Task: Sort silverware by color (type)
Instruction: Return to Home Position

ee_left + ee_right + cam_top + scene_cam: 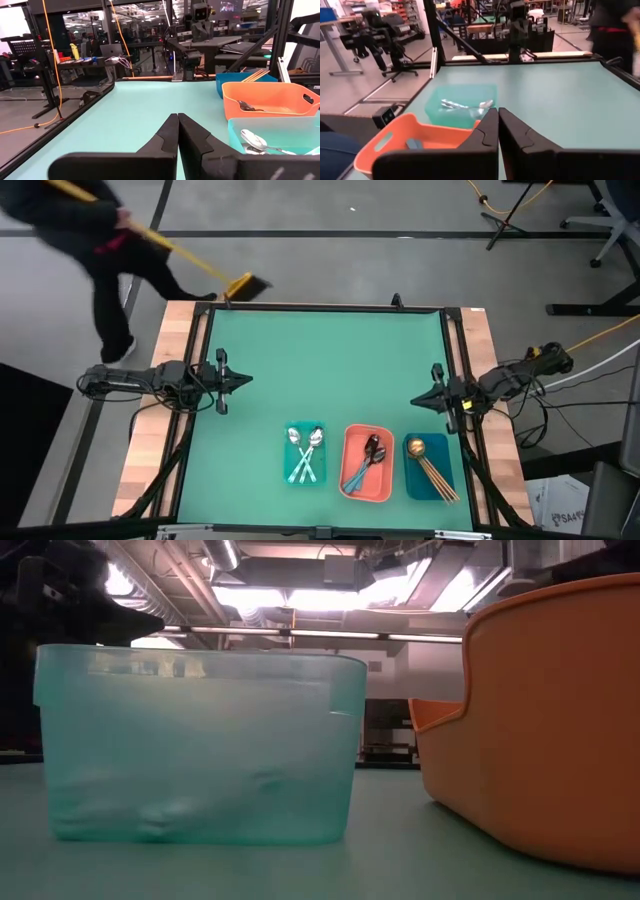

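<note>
Three trays stand in a row near the table's near edge. The teal tray (305, 454) holds silver-bowled spoons (304, 450) with light-teal handles, crossed. The coral tray (367, 463) holds dark-bowled spoons (366, 460) with bluish handles. The dark blue tray (429, 468) holds gold-copper spoons (430, 466) with thin brown handles. My left gripper (246, 378) hovers at the table's left side, shut and empty (178, 118). My right gripper (416, 402) hovers at the right side, shut and empty (498, 112). The low view shows only the teal tray (195, 745) and coral tray (540, 730) close up.
A person (70, 240) with a broom (240, 285) stands past the table's far left corner. The green mat (330, 360) between the arms is bare up to the far edge. Wooden strips and rails run along both sides.
</note>
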